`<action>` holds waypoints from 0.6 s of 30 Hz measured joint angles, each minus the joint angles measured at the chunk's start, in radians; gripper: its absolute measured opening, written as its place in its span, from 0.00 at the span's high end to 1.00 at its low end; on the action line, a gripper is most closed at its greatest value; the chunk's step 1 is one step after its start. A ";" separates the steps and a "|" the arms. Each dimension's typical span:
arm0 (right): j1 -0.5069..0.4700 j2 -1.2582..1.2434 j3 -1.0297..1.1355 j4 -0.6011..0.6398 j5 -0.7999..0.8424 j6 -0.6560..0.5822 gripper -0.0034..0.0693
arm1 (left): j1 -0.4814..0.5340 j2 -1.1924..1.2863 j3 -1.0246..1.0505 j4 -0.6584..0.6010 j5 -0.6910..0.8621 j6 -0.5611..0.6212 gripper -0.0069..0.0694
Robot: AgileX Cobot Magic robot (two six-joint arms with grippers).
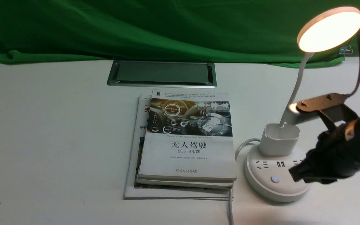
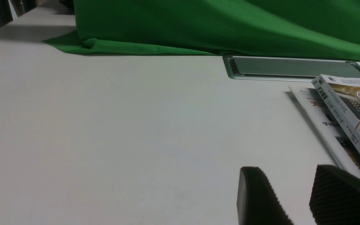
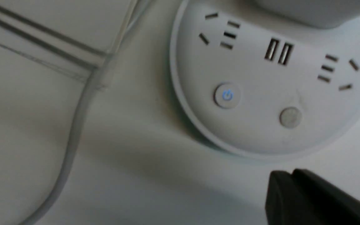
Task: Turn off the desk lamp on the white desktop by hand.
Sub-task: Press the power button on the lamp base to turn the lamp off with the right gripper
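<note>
The desk lamp stands at the right of the white desktop (image 1: 58,131). Its disc head (image 1: 330,29) glows warm and lit. A thin neck drops into a cup holder (image 1: 278,139) on the round base (image 1: 272,187). The base carries sockets, a blue-lit power button (image 1: 275,179) (image 3: 227,95) and a plain grey button (image 3: 290,117). My right gripper (image 1: 294,175) (image 3: 284,178) is shut, its tips hovering over the base's right side, near the grey button. My left gripper (image 2: 284,178) rests open and empty at the near left, away from the lamp.
A stack of books (image 1: 186,140) lies just left of the lamp base. The lamp's white cord (image 1: 230,209) runs between them toward the front edge. A grey metal cable hatch (image 1: 162,73) sits behind the books, with green cloth (image 1: 167,28) at the back.
</note>
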 joint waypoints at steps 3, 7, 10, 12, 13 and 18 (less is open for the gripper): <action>-0.015 0.066 -0.042 -0.010 0.000 0.000 0.90 | 0.000 0.000 0.000 0.000 0.000 0.000 0.59; -0.031 0.113 -0.055 -0.012 -0.001 0.002 0.90 | 0.000 0.000 0.000 0.000 0.000 0.000 0.59; -0.034 0.138 -0.056 -0.011 -0.004 0.002 0.90 | 0.000 0.000 0.000 0.000 0.000 0.000 0.59; -0.034 0.139 -0.056 -0.011 -0.011 0.003 0.90 | 0.000 0.000 0.000 0.000 0.000 0.000 0.59; -0.036 0.142 -0.056 -0.009 -0.014 0.003 0.90 | 0.000 0.000 0.000 0.000 0.000 0.000 0.59; -0.060 0.177 -0.057 -0.008 -0.041 0.003 0.90 | 0.000 0.000 0.000 0.000 0.000 0.000 0.59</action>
